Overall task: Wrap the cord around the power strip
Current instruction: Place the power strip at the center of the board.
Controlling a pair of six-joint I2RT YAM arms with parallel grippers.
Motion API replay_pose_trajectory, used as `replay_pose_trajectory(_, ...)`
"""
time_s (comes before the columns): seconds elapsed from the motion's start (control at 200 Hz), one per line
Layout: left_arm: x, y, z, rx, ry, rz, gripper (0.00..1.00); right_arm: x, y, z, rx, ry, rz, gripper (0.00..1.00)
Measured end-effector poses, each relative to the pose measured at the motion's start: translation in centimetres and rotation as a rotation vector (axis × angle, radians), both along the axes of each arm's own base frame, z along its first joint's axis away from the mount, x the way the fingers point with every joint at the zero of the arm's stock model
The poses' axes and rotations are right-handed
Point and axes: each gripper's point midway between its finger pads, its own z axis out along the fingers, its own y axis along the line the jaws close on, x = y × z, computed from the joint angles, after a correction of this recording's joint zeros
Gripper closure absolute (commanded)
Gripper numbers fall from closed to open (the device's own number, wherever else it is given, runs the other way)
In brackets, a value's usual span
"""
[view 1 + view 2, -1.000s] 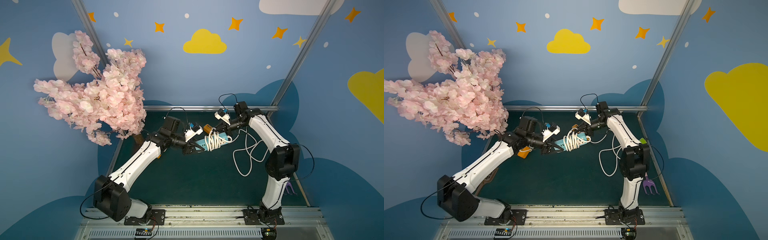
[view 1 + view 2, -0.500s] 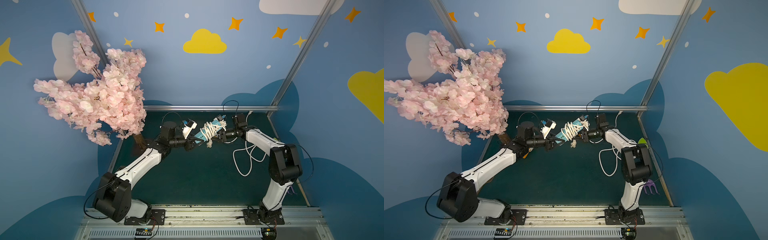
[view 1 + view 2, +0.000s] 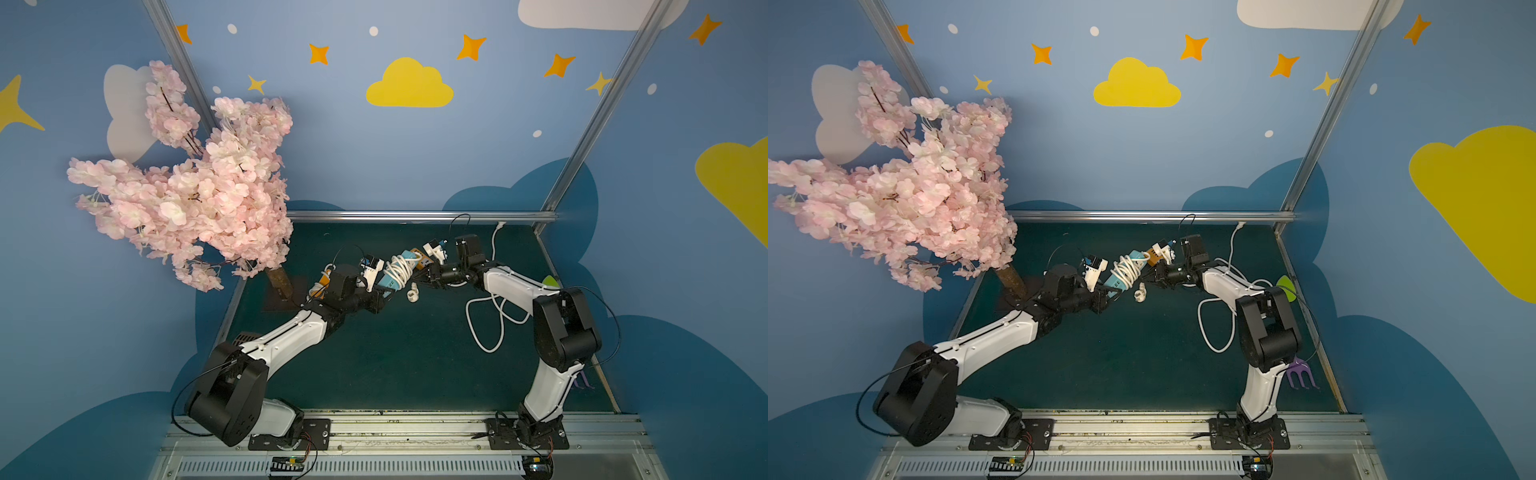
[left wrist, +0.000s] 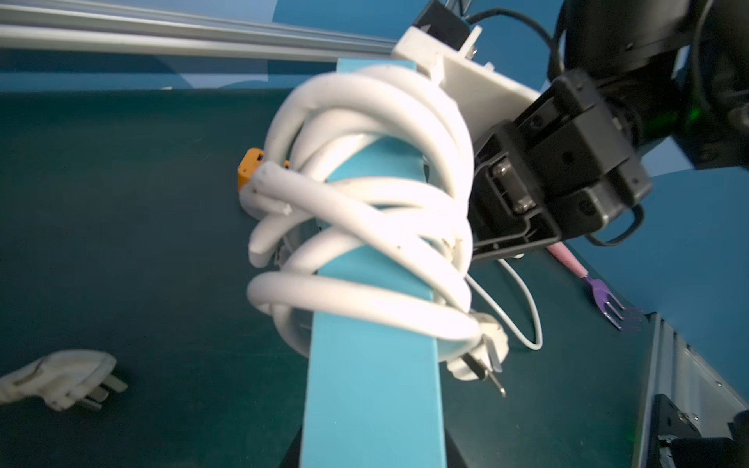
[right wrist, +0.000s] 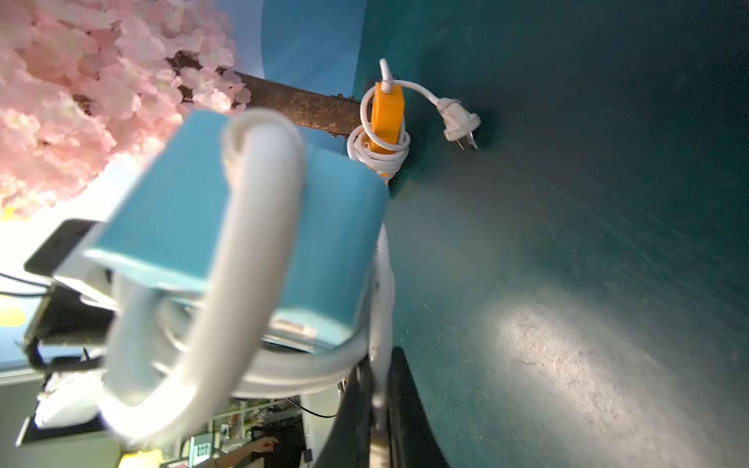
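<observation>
Power strip [image 3: 390,283]: blue, held aloft, far centre. Cord [image 3: 402,266]: mostly coiled round it; plug [image 3: 412,296] dangling. Left gripper [image 3: 383,293]: clamped on strip's near end. Right gripper [image 5: 375,389]: pinching cord. Step, likely: last turn. Next: tuck tail, keep tension.

Robot test cell, dressed up like a playroom. Blue walls [image 3: 345,158] painted with yellow clouds [image 3: 409,85] and orange stars [image 3: 319,54]; aluminium frame posts [image 3: 579,153] at the corners. Two arms [image 3: 286,338] bolted to a slotted rail [image 3: 415,424] at 6 o'clock (bare circuit boards [image 3: 291,460] below it). Dark green bench [image 3: 395,353]; fake blossom tree [image 3: 195,195] at 10 o'clock.
</observation>
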Motion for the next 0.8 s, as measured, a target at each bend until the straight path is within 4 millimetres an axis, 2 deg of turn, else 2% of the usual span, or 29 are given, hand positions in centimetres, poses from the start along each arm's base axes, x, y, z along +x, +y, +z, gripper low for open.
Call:
replay_pose_trajectory(0.135, -1.1, 0.2, -2.5, 0.042, 0.057, 0.084, 0.97, -0.4, 0.6, -2.9, -0.082, 0.151, -0.041, 1.0)
replay_pose_trajectory(0.235, -1.6, 0.9, -4.5, 0.059, 0.115, 0.153, 0.97, -0.4, 1.9, -5.3, -0.131, 0.245, -0.045, 1.0)
replay_pose_trajectory(0.466, -2.6, 2.5, -8.4, 0.088, 0.264, 0.26, 0.98, -1.1, 4.4, -10.1, -0.258, 0.344, -0.052, 1.0)
replay_pose_trajectory(0.671, -3.4, 2.8, -9.5, 0.082, 0.353, 0.282, 0.98, -1.8, 4.6, -11.4, -0.336, 0.35, -0.077, 1.0)
replay_pose_trajectory(0.801, -3.3, 2.2, -9.9, 0.058, 0.41, 0.269, 0.97, -1.8, 4.0, -11.9, -0.385, 0.357, -0.092, 0.89)
